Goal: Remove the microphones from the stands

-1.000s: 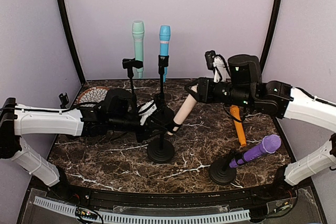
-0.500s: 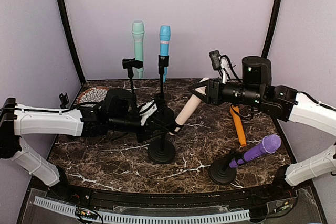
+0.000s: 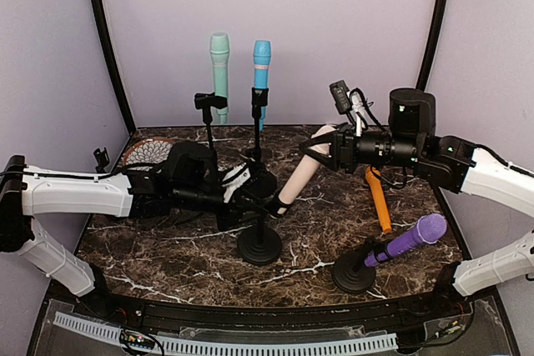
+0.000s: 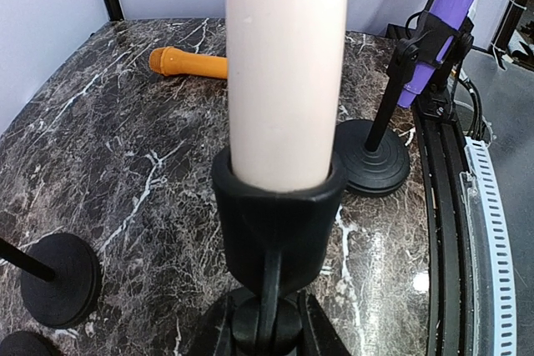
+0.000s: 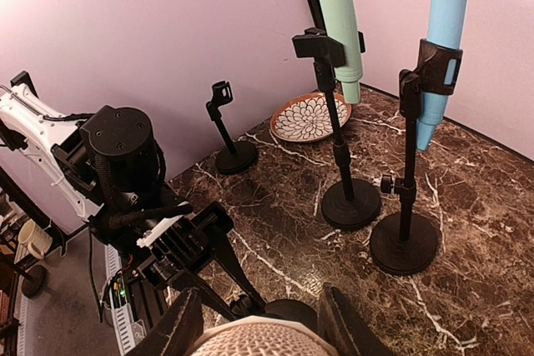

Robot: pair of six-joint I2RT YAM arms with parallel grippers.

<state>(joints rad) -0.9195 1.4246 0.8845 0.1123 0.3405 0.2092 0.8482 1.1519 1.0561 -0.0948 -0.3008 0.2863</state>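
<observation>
A cream microphone (image 3: 300, 174) leans to the right, its lower end still seated in the black clip (image 4: 279, 223) of its stand (image 3: 259, 244). My left gripper (image 3: 265, 203) is shut on the stand's pivot just below the clip; in the left wrist view my left gripper (image 4: 267, 327) has both fingers pressed on that joint, with the cream microphone (image 4: 288, 72) rising above it. My right gripper (image 3: 321, 146) is shut on the microphone's mesh head. In the right wrist view the head (image 5: 259, 341) sits between the fingers of my right gripper (image 5: 259, 323).
A purple microphone (image 3: 409, 239) sits in a stand at front right. An orange microphone (image 3: 377, 198) lies on the marble beside it. Mint (image 3: 219, 68) and blue (image 3: 262, 68) microphones stand in stands at the back. A patterned plate (image 3: 148, 151) lies at back left.
My right gripper has drawn the microphone's head to the right and slightly up. The stand's base has crept a little to the right. Both grips are unchanged.
</observation>
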